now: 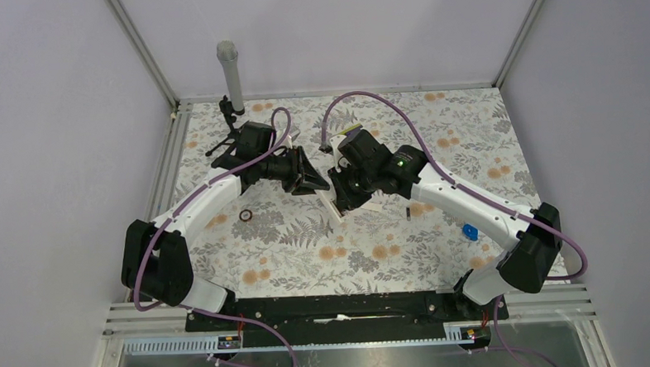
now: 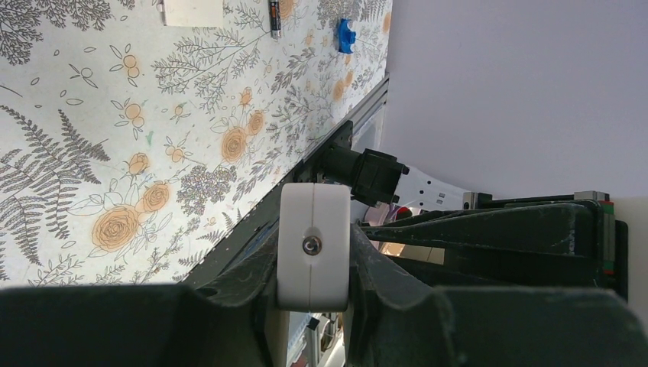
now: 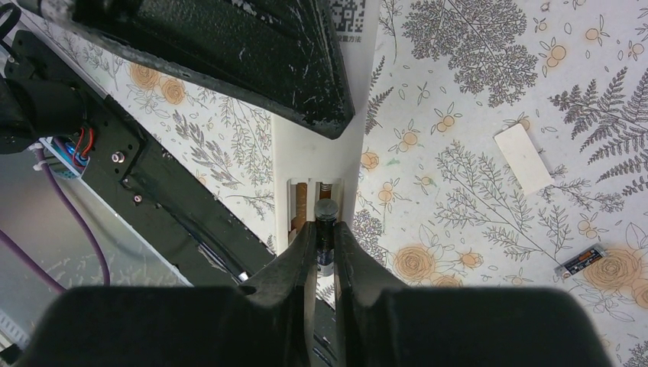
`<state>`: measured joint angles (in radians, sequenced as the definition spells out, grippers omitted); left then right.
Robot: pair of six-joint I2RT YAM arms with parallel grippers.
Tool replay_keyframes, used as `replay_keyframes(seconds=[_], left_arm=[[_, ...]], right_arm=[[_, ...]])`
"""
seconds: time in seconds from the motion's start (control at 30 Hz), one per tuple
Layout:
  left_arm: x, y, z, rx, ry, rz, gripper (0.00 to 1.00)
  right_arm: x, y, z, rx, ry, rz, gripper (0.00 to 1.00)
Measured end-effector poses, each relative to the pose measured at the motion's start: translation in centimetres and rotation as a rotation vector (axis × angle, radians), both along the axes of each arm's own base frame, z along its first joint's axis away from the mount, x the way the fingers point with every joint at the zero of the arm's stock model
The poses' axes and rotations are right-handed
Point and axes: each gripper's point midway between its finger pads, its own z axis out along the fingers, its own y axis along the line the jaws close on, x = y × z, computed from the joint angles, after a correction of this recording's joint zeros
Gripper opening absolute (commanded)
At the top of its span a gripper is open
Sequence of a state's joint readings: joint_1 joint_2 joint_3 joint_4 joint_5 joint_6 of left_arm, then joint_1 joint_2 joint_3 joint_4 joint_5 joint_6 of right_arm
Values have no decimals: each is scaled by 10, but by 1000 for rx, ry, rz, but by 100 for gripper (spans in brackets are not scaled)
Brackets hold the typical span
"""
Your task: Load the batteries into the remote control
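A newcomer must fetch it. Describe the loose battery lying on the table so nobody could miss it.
On the floral table, find the right arm's white forearm; close beside it, near a flat white cover, lies the loose battery. It is a tiny dark cylinder with an orange band, lying free, unlike the other battery pinched in the right gripper.

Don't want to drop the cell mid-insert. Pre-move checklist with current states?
1. Left gripper clamped on remote control: ok.
2. Right gripper closed against battery on both sides: ok.
3. Battery lined up with open compartment: ok.
4. Battery fully seated: cannot tell.
5. Polarity: cannot tell.
6. Second battery and battery cover lying loose, clear of both grippers: ok.
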<state>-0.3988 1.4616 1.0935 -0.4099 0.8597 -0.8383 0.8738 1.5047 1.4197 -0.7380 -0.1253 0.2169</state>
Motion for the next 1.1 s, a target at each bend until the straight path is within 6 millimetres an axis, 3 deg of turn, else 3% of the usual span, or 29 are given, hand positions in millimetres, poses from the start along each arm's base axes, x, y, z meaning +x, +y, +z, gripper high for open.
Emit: replay_keyframes(seconds=[0.7,1.1], left_arm=[[2,2,0,0,-6,6,0],[4,3,0,2,-10,10,0]], right_arm=[[-3,3,-4,13,14,16,23],[-1,4,-3,18,15,-22,32]])
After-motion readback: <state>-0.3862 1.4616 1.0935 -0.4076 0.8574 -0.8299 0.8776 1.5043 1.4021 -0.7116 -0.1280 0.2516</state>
